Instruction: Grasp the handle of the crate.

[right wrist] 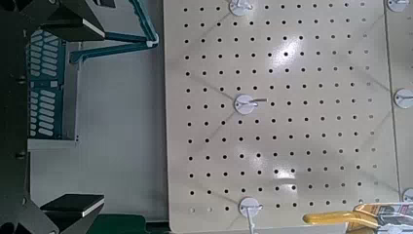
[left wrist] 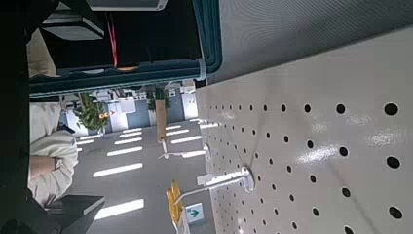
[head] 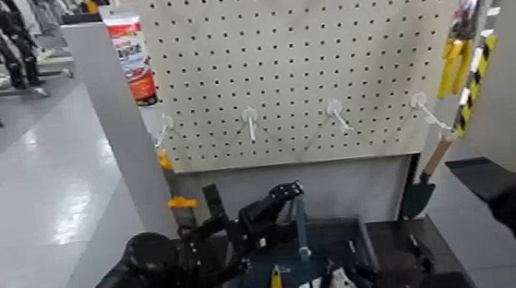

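Observation:
The dark blue-grey crate [head: 347,238] stands at the foot of the pegboard. Its thin handle [head: 301,229] stands upright over the middle of the crate. My left gripper [head: 280,210] reaches in from the lower left and is at the top of the handle. In the left wrist view the handle bar [left wrist: 117,78] runs between the two open fingers [left wrist: 78,21]. My right gripper [head: 397,274] hangs low at the crate's right end, open. The right wrist view shows its finger [right wrist: 68,15], the crate's slotted side [right wrist: 47,88] and the handle [right wrist: 117,44].
A white pegboard [head: 309,66] with several hooks stands behind the crate. A green trowel with a wooden shaft [head: 420,188] hangs at its lower right. A grey post [head: 120,124] with a red-and-white packet stands on the left. A person's sleeve [left wrist: 49,156] shows in the left wrist view.

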Motion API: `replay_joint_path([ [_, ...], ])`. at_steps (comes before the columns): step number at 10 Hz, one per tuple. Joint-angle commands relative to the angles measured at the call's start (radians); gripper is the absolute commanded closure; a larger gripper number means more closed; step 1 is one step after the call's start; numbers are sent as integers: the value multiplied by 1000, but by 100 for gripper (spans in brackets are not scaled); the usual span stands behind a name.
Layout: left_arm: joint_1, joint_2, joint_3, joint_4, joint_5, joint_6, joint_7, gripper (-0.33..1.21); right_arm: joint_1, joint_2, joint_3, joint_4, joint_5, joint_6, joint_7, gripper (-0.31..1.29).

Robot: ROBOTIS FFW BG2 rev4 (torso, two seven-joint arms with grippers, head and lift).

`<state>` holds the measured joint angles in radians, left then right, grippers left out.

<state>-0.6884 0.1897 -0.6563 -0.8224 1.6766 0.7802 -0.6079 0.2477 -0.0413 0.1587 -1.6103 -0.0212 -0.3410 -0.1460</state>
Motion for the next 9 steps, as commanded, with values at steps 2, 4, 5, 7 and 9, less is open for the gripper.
replay_joint_path([
  [2,-14,-4,-20,28,18,13,-15,51,-5,-2,7,4,0,-3,0,13],
  [4,-13,-7,-22,35,25,14,-19,74,-7,-2,7,6,0,-4,0,13],
  [5,-13,-9,-23,37,25,14,-24,87,-7,-2,8,6,-2,-6,0,13],
  [7,-6,-10,-25,42,25,13,-30,101,-5,-2,7,6,0,-7,0,13],
  [9,3,-16,-25,48,25,4,-33,113,-4,-3,5,6,0,-10,0,13],
])
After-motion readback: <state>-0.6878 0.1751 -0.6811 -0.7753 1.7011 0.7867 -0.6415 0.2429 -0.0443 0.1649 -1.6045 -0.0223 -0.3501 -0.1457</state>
